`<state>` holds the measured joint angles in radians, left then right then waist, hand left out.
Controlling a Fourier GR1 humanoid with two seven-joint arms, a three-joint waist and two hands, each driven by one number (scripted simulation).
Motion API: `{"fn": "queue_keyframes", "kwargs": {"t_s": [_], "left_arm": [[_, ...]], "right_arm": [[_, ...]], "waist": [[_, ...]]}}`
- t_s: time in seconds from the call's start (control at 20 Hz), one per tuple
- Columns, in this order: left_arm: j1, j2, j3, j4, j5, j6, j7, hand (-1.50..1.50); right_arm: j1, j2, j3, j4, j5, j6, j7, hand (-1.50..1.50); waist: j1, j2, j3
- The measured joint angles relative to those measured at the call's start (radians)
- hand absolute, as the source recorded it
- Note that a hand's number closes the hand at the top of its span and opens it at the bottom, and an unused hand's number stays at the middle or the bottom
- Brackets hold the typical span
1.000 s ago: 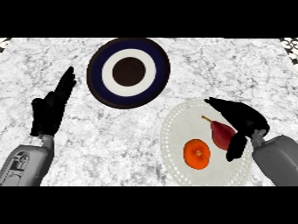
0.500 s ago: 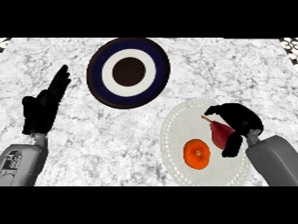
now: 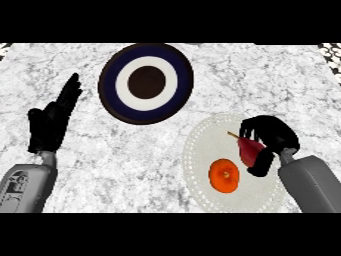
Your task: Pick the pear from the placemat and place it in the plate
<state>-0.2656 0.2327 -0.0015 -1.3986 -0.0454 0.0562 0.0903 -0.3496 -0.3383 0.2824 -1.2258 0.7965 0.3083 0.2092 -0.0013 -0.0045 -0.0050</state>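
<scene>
Plate: navy rim, white ring, dark brown centre. Pear dark red; white dotted placemat. Counter grey-white marble.

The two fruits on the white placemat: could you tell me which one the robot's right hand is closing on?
The dark red pear, at the placemat's right side: the right hand curls round it. The round orange fruit lies untouched, nearer the view's lower edge.

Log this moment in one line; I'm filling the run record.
stage: grasp | right hand: curled round dark red pear on white round placemat | left hand: open, resting
</scene>
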Motion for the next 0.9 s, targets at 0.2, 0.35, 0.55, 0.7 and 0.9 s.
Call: {"fn": "queue_keyframes", "kwargs": {"t_s": [0.2,0.35,0.55,0.7,0.9], "left_arm": [[0.014,0.001,0.001,-0.010,-0.004,0.000,-0.006,0.00],[0.021,-0.001,0.001,-0.016,-0.002,-0.007,-0.006,0.00],[0.034,-0.013,-0.008,-0.027,-0.009,-0.002,-0.003,0.00],[0.026,-0.012,-0.008,-0.032,-0.014,0.000,0.006,0.00],[0.016,-0.015,-0.004,-0.033,-0.017,0.003,0.020,0.00]], "right_arm": [[0.051,0.075,-0.077,-0.007,0.000,-0.102,0.157,1.50],[0.073,0.120,-0.108,-0.031,0.021,-0.182,0.240,1.50],[0.070,0.148,-0.139,-0.090,0.069,-0.323,0.274,1.50],[0.066,0.159,-0.146,-0.154,0.109,-0.442,0.250,1.50],[0.039,0.175,-0.138,-0.260,0.134,-0.514,0.231,1.50]], "waist": [[-0.005,-0.006,-0.005],[-0.004,-0.006,-0.004],[-0.003,-0.002,0.002],[-0.005,0.000,0.004],[-0.004,0.001,0.004]]}}
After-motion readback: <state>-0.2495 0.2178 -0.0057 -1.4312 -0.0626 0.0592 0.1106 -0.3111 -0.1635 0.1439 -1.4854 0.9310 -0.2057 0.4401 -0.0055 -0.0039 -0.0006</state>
